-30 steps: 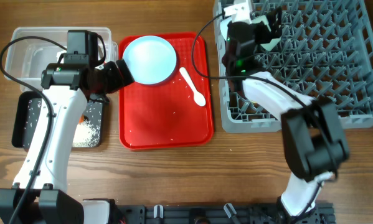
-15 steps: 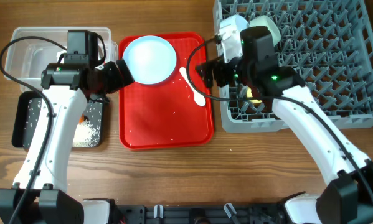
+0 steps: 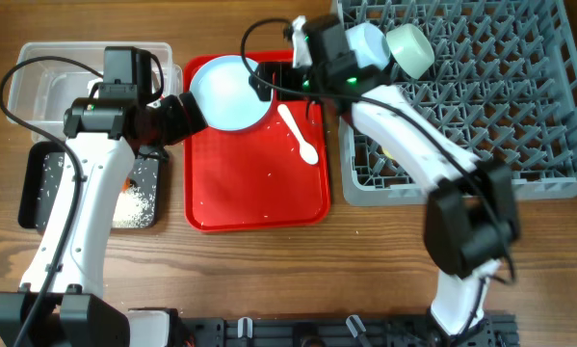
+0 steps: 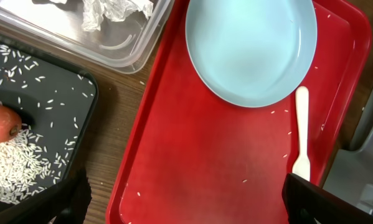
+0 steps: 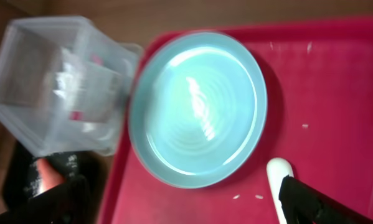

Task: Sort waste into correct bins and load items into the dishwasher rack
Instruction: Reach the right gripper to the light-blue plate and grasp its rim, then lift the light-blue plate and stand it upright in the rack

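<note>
Plate (image 3: 228,92), light blue and round, lies flat and face up in the far left corner of the red serving tray (image 3: 254,188), and we see nothing on it. Just to its right on the same tray rests the white plastic spoon (image 3: 298,133), its handle end near the plate's rim and its bowl end pointing toward the near side. A few stray grains of rice dot the red surface around both.

Above the plate's right rim hangs the right gripper (image 5: 185,186). Its fingers (image 5: 314,202) stand spread to the corners of its own view, with nothing between them. The left gripper (image 4: 186,186) sits at the plate's left side, over the tray's left edge, its jaws equally wide apart and empty. Neither touches the plate as far as we can tell.

Left of the red tray, on the far side, stands the clear plastic tub (image 3: 38,72), with crumpled white paper (image 4: 114,9) inside. In the right wrist view we make out blurred red flecks through its wall, too soft to name. Nearer to us, just beside the tub, lies the black tray (image 3: 33,198), holding a heap of loose white rice (image 4: 12,168) and the orange carrot (image 4: 2,121) touching that heap.

Right of the red tray sits the grey dishwasher rack (image 3: 481,106). In its far left corner we see the light blue bowl (image 3: 367,40) and the pale green bowl (image 3: 410,48) side by side, the blue one partly hidden by the right arm.
</note>
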`<state>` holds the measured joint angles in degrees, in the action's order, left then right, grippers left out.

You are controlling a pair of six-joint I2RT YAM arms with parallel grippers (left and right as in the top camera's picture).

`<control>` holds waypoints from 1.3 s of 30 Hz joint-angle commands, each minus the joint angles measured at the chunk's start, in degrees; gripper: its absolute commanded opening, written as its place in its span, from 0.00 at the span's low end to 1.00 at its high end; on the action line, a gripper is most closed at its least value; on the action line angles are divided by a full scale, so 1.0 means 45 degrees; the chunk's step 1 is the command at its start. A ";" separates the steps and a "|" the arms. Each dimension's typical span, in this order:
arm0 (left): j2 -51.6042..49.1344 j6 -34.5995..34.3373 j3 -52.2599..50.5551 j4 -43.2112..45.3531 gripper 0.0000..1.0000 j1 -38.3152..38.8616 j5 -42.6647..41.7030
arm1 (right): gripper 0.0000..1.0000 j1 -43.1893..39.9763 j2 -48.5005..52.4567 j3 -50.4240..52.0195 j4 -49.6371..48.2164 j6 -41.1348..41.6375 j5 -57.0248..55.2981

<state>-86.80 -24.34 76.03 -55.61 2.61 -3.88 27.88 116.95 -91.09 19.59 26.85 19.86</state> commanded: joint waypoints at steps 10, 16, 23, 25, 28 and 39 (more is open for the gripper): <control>-0.0087 -0.0121 0.0000 0.0015 1.00 -0.0058 0.0170 | 0.60 0.1360 0.3050 0.0019 -0.1166 0.2618 -0.3196; -0.0087 -0.0121 0.0000 0.0015 1.00 -0.0058 0.0170 | 0.30 0.1477 0.3288 0.0015 -0.1083 0.2739 -0.3269; -0.0087 -0.0121 0.0000 0.0015 1.00 -0.0058 0.0170 | 0.04 0.1078 0.2511 0.0015 0.0816 0.2754 -0.3079; -0.0087 -0.0117 -0.0005 0.0015 1.00 -0.0058 0.0170 | 0.04 0.0699 0.1865 0.0015 0.1268 0.2671 -0.2987; -0.0087 -0.0117 0.0000 0.0015 1.00 -0.0058 0.0170 | 0.04 -0.0049 -0.0146 0.0000 0.1389 0.1205 -0.2992; -0.0087 -0.0117 0.0000 0.0015 1.00 -0.0058 0.0170 | 0.04 -0.1447 -0.7767 0.0005 0.3551 -0.4809 -2.0036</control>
<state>-86.80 -24.32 76.03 -55.66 2.61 -3.86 22.48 80.97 -91.31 35.38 16.75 -40.38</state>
